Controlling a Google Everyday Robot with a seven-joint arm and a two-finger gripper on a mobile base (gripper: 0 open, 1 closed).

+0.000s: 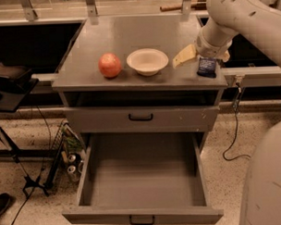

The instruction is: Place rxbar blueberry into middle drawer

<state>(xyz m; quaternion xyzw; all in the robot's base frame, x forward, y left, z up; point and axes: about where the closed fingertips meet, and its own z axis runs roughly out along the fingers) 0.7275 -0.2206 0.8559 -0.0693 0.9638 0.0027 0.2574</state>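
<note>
The rxbar blueberry, a small dark blue wrapper, lies on the grey cabinet top near its right front corner. My gripper hangs from the white arm at the upper right, right over the bar. It is open, with one pale finger spread out to the bar's left and the other just showing on its right. The middle drawer is pulled fully out below, with nothing inside and a black handle on its front.
A red-orange apple and a white bowl sit on the cabinet top left of the bar. The shallower upper drawer is closed. A black stand and cables are on the floor at left. My white base fills the lower right.
</note>
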